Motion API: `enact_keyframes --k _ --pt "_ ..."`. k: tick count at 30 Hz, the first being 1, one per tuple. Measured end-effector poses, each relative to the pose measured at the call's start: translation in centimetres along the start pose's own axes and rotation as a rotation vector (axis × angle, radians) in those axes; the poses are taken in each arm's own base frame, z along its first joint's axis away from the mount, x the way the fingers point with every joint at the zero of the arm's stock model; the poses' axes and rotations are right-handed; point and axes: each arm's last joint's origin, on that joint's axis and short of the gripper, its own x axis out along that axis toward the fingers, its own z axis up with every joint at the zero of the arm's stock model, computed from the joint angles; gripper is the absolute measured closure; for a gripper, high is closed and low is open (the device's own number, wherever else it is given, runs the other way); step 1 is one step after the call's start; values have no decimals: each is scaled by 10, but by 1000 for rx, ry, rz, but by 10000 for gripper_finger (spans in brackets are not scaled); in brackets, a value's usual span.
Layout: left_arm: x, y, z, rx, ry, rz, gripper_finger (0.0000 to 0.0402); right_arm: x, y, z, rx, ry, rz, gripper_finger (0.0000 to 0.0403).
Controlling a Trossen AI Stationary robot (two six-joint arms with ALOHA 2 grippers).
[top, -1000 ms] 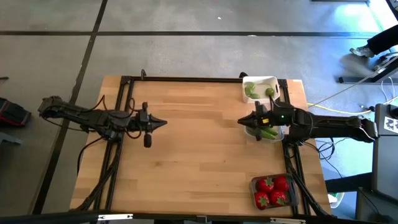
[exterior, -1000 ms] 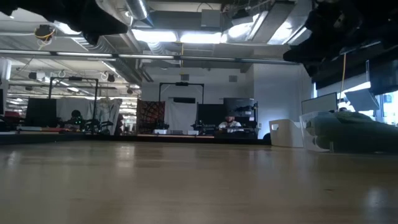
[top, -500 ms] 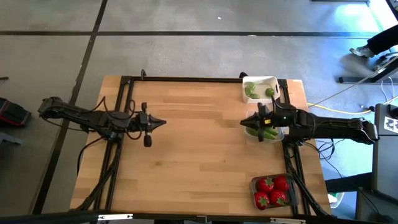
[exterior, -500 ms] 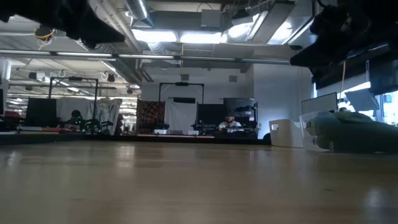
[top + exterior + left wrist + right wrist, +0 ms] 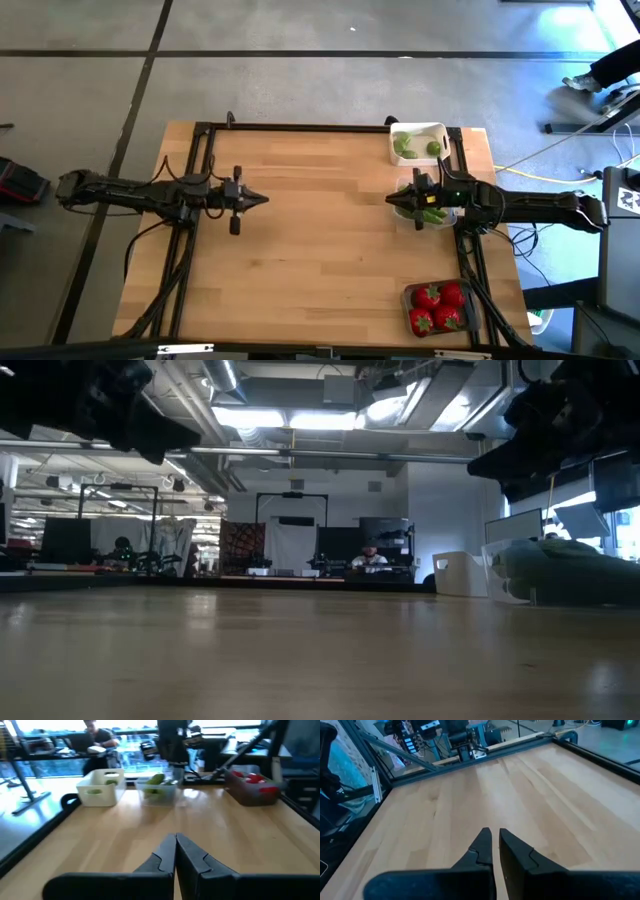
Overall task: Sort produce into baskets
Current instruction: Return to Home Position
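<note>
**Produce sorted, both pincers empty**

The right pincer point(image 5: 390, 199) and left pincer point(image 5: 262, 198) are closed on nothing. Limes fill the white basket point(image 5: 417, 143), pods the clear basket point(image 5: 428, 212), strawberries the dark basket point(image 5: 438, 308) — probably light, smooth, slippery; grip them mid-body.

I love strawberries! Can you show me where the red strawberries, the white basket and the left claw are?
red strawberries point(image 5: 437, 305), high view, middle of the pile.
white basket point(image 5: 417, 129), high view, far rim.
left claw point(image 5: 262, 198), high view, shut fingertips.

No text, label or number can be read anywhere — none at all.
</note>
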Motion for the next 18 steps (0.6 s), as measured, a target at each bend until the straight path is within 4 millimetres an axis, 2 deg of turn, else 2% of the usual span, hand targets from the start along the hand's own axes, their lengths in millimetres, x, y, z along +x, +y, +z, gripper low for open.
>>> enact_keyframes --k 13,18 --pt "-29 6 -21 -82 -164 41 398 -19 5 11 -26 -139 -3 384" --pt "-35 7 -24 -87 -204 43 398 -23 4 8 -23 -147 -1 384"
